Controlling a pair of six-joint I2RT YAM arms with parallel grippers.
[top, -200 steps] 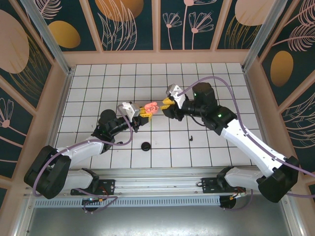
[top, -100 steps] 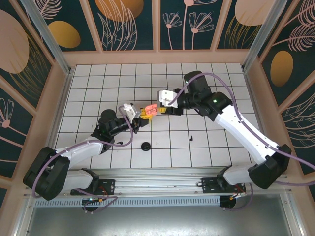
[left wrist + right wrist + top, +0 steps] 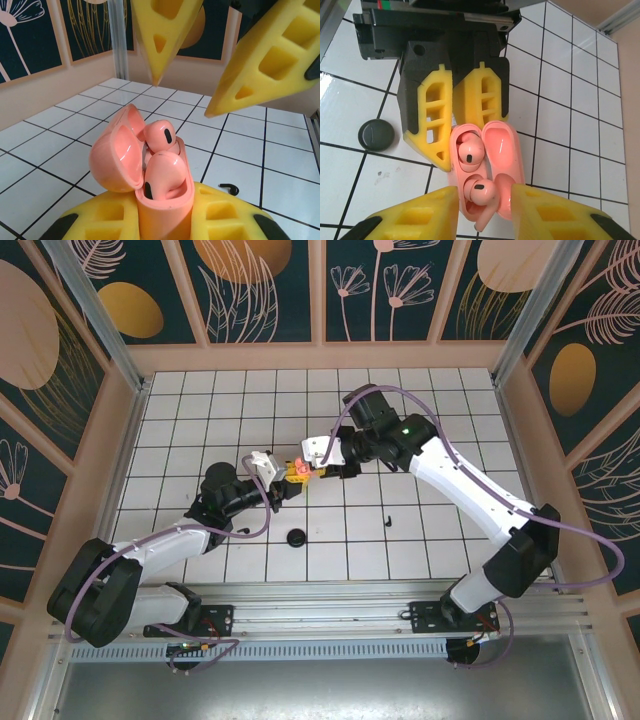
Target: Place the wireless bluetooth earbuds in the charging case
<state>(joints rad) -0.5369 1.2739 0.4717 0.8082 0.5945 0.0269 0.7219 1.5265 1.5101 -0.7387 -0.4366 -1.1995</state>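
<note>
The left arm (image 3: 170,540) lies low and stretched out toward the charging case (image 3: 298,466), with its wrist on the near-left side of the case. The left gripper (image 3: 162,222) is clamped on the case's lower body. Its yellow fingers (image 3: 102,220) press on both flanks and hold the case upright above the tiles, the lid swung open to one side. The right arm (image 3: 470,490) rises from its base, arches high and bends back down, so its wrist meets the case from the far-right. The right gripper (image 3: 484,189) has its jaws parted — the two tips hang just above the case's open mouth, one to each side, and touch nothing that can be seen. One salmon-pink earbud sits inside the case and another lies tilted on its mouth with the stem sticking out, their round heads above its rim; whether the first is fully seated cannot be told. A black earbud (image 3: 388,521) lies on the tiles well to the near-right of the case, and a black disc (image 3: 296,537) lies on its near side — both apart from the grippers
</note>
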